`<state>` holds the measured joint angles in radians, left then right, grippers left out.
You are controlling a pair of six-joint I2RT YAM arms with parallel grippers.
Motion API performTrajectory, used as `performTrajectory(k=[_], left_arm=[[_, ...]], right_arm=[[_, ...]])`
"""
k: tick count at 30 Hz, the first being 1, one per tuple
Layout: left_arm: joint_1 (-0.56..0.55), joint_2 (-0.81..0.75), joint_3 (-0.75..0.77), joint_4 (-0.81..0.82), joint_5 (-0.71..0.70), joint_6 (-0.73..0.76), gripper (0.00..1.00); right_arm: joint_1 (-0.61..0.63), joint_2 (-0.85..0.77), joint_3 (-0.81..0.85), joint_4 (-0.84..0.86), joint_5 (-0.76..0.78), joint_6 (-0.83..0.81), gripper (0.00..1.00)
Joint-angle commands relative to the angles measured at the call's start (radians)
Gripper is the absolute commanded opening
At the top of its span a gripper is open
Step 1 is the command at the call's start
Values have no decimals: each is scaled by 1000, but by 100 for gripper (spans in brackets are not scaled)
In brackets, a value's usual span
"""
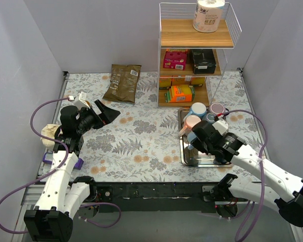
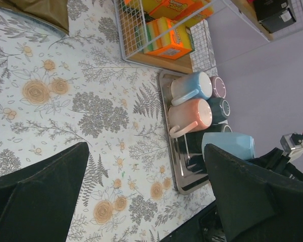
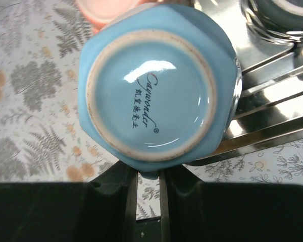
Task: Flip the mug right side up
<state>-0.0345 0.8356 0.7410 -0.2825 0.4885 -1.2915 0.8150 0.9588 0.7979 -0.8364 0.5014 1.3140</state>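
Right gripper (image 3: 147,174) is pinching the upside-down blue mug (image 3: 151,83) at the tray's (image 1: 212,162) left edge, lift under way, flip pending; left gripper (image 2: 145,148) is hanging spread.

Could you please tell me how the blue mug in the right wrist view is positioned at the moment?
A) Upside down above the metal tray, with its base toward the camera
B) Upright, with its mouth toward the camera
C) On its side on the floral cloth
A: the blue mug shows its foot ring and printed maker's mark to the right wrist camera, and it is held above the ribbed metal tray.
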Motion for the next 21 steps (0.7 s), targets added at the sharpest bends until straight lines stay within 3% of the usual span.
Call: performTrajectory(k=[1,5,10,17,21], left_arm=[[4,-29,-20,63,107,-54,98],[2,-30,-40,137,227,-153,98],[-28,-33,-103,402,334,-339,98],[-362,43,-118,598,182,-425,98],[-481,97,-161,793,124,-457,98]], right_arm=[[7,-86,113,163,-50,-180,1],[7,-146,112,409,-196,-344,1],[7,-149,135,707,-343,-452,1],[7,-98,146,1009,-500,-483,1],[7,-95,124,1152,-561,-458,1]])
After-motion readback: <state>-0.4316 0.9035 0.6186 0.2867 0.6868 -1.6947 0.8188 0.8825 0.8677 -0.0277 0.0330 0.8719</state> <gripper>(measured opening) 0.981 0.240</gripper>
